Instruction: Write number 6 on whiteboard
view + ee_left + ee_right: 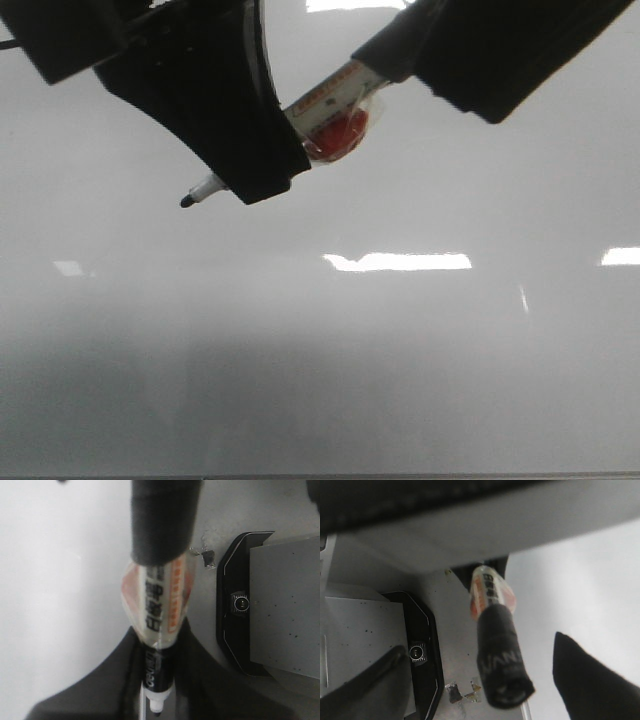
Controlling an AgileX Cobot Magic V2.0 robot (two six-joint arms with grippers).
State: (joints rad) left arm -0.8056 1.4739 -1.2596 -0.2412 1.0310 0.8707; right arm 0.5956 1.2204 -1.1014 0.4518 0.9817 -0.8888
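The whiteboard (400, 350) fills the front view, glossy pale grey with bright light reflections; no number 6 shows on it. My left gripper (255, 170) is shut on a marker (325, 112) with a clear labelled body. Its black tip (187, 201) points down-left, well clear of the board. In the left wrist view the marker (159, 605) runs between my left gripper's fingers (155, 680). My right gripper (477, 647) is open. Its fingers stand wide apart on either side of the marker's black back end (500, 665) without touching it.
A black housing with a small round lens (240, 602) sits on a grey plate beside the board, also in the right wrist view (417, 652). Scraps of tape (462, 692) lie near it. The board's near edge (320, 476) runs along the bottom of the front view.
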